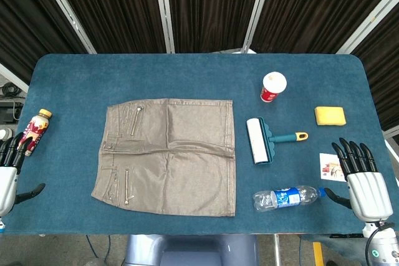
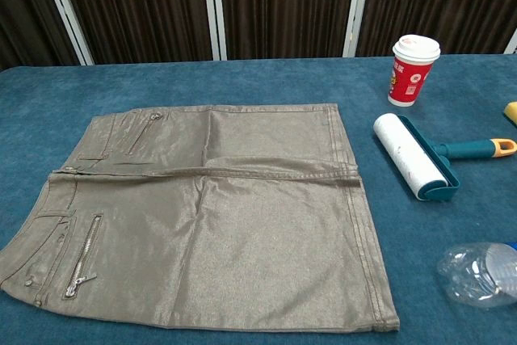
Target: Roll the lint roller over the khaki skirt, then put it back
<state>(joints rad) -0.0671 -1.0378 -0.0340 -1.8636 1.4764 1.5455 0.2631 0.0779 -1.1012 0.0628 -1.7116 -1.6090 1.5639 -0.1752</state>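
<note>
Head view, skirt: shiny khaki fabric skirt (image 1: 167, 156) lies flat on blue cloth-covered bench (image 1: 187, 73)
Roller: white lint roller with teal handle (image 1: 267, 139) just right of skirt, untouched
Left robot hand (image 1: 9, 169): bench's left edge, fingers apart, empty
Right robot hand (image 1: 361, 175): fingers spread, empty

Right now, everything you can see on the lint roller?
The lint roller lies flat on the blue table, just right of the khaki skirt and apart from it. It has a white cylindrical roll in a teal frame, with a teal handle ending in a yellow-orange loop that points right. The roll runs front to back; the chest view shows faint specks on it. The red cup stands behind it, the water bottle lies in front. Neither hand touches it.
</note>
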